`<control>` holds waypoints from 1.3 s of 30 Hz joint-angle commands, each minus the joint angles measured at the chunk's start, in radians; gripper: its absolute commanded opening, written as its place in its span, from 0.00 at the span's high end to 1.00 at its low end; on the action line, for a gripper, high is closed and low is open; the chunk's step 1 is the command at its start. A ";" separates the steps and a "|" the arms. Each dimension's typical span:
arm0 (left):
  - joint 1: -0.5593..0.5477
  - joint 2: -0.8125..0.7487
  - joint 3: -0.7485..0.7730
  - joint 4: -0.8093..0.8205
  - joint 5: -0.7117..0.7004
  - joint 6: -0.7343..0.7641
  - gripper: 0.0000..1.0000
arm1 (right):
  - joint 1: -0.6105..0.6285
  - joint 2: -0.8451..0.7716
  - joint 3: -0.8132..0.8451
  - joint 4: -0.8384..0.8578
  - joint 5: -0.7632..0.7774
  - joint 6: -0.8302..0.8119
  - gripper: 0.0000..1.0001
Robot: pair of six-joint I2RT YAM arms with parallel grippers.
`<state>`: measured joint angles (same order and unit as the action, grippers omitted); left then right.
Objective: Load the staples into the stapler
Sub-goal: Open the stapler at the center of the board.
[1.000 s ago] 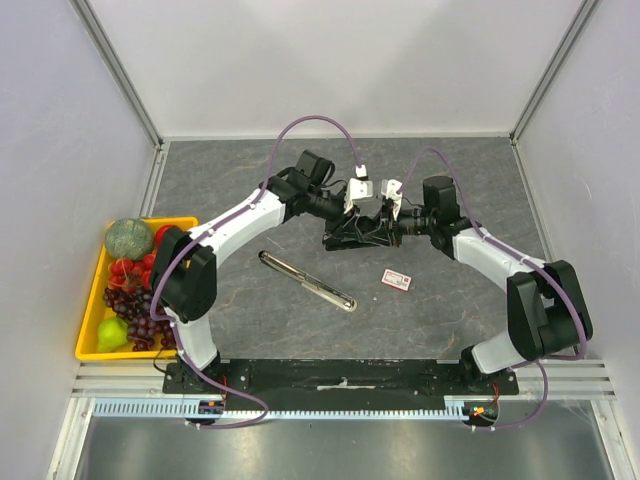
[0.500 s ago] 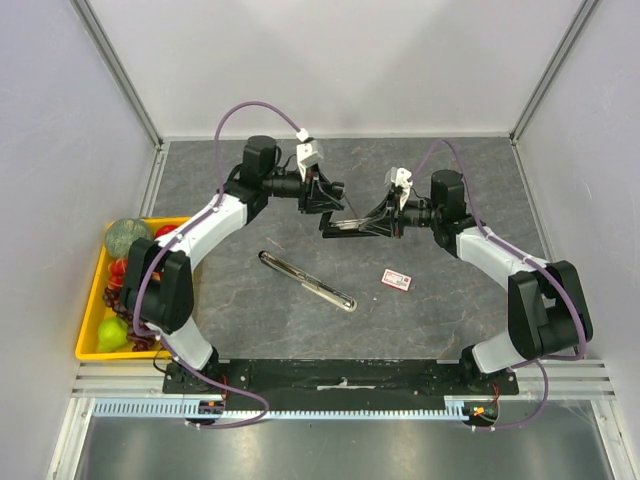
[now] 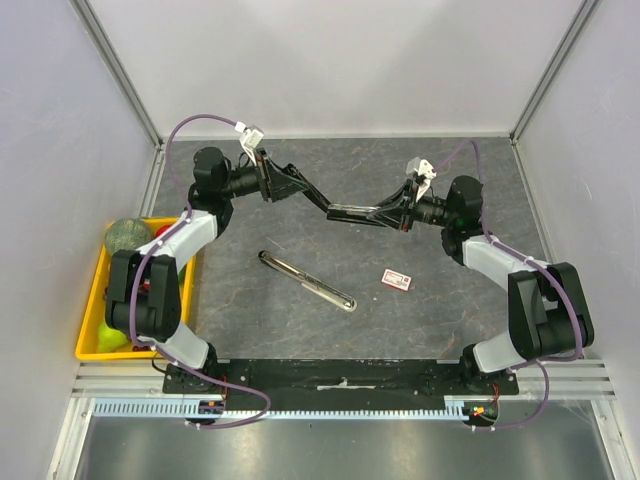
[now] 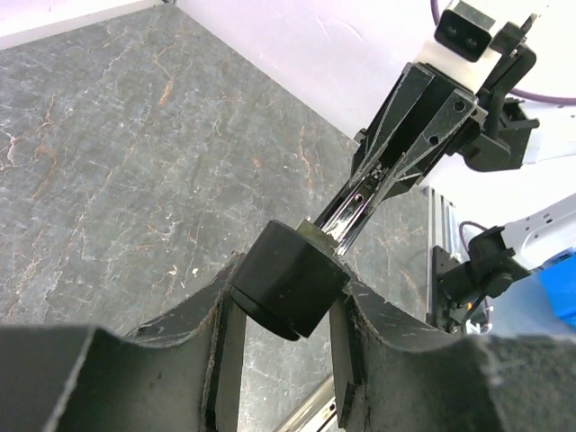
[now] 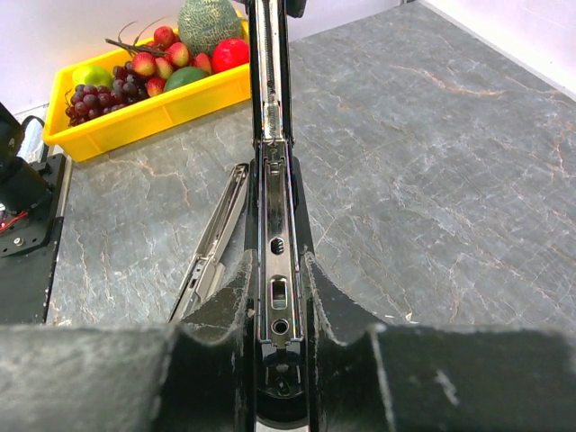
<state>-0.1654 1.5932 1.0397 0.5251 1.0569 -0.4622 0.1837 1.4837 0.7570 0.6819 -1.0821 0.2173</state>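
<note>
Opened stapler point(image 3: 352, 211) aloft; staples point(image 3: 398, 279) lying flat.

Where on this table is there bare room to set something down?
Free: the table between the silver bar and the arm bases, and the far strip along the back wall. Crowded: the middle, where the stapler hangs between the left fingers and right fingers, the staples box lying nearer. The yellow tray is full of fruit.

I count one stapler point(image 3: 350, 211). Near the stapler: one staples box point(image 3: 398, 279) and one silver rail point(image 3: 305, 281). Well apart from it: one yellow fruit tray point(image 3: 88, 350).
</note>
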 commanded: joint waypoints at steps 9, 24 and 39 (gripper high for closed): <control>0.069 0.043 -0.047 0.135 -0.117 0.002 0.83 | -0.027 -0.092 -0.041 0.145 0.168 0.082 1.00; 0.109 0.212 -0.078 0.073 -0.183 0.033 0.54 | 0.040 -0.028 -0.030 -0.042 0.320 -0.122 1.00; 0.135 0.344 0.008 -0.103 -0.264 0.094 0.47 | 0.148 0.102 0.008 -0.159 0.548 -0.315 1.00</control>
<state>-0.0956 1.9171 0.9836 0.4736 0.9260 -0.4732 0.3504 1.5948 0.7101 0.5056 -0.6853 -0.0383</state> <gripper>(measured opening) 0.517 0.245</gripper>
